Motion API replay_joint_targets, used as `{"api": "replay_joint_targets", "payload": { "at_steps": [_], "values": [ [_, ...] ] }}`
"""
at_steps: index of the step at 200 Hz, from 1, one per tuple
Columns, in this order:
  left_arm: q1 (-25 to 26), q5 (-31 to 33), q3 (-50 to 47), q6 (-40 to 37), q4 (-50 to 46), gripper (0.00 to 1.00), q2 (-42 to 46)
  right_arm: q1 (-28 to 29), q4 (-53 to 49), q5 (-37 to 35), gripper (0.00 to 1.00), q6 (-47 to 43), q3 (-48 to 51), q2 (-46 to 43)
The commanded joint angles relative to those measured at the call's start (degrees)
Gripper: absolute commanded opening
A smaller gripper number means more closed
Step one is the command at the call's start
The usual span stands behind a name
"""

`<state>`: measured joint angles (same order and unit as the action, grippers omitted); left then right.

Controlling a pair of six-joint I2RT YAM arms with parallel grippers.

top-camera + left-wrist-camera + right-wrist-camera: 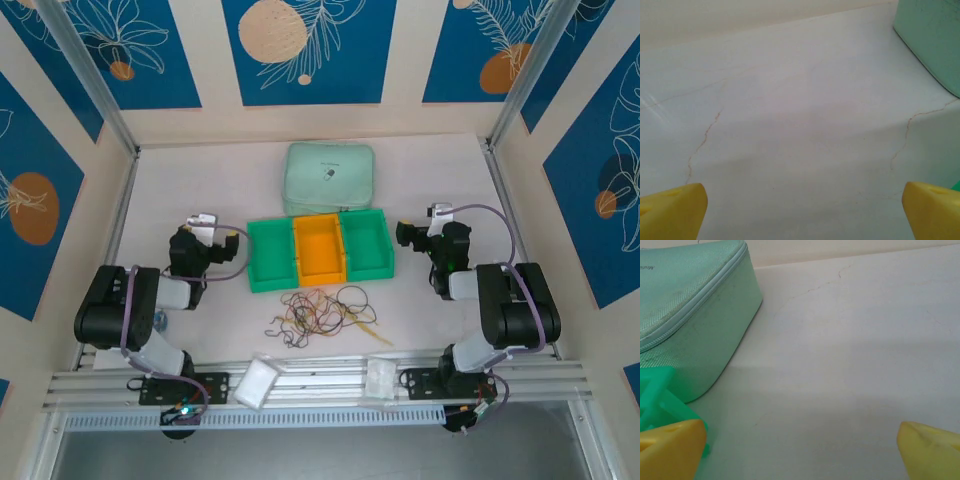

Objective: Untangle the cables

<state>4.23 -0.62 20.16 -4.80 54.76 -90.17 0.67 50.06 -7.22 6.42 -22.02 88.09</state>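
Left gripper (800, 212), right gripper (800, 452): yellow-tipped, jaws apart, empty. Thin yellow, orange and black wiry cables (320, 312): one tangled heap by the white table's (190, 180) near edge, midway. Likely light, limp; take an outlying loop.

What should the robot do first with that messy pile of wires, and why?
Probably bring the left gripper over to the tangled cables in front of the bins. It and the right gripper stand open and empty at the sides, and nothing touches the cables yet.
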Motion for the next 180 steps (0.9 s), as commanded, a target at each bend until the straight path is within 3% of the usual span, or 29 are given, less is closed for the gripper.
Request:
{"api": "replay_joint_targets", "payload": {
  "at_steps": [1, 132, 141, 160, 180],
  "values": [
    [-0.2, -0.3, 0.8, 0.5, 0.1, 0.99, 0.5, -0.3, 0.5, 1.1, 0.99, -0.3, -0.6, 0.1],
    [-0.3, -0.7, 1.1, 0.6, -0.4, 0.99, 0.4, -1.4, -0.6, 4.3, 0.99, 0.0, -1.3, 0.2],
    [-0.3, -0.8, 1.0, 0.7, -0.4, 0.94, 0.4, -1.4, -0.6, 4.3, 1.0, -0.1, -1.2, 0.2],
    [-1.1, -1.8, 1.3, 1.4, -0.7, 0.8, 0.4, -1.6, -1.3, 5.8, 0.87, -0.2, -1.6, 0.0],
    [-1.4, 0.2, 1.7, 2.4, -1.7, 0.74, 0.7, -1.6, -5.9, 6.4, 0.82, -0.4, -3.3, -1.7]
  ]
}}
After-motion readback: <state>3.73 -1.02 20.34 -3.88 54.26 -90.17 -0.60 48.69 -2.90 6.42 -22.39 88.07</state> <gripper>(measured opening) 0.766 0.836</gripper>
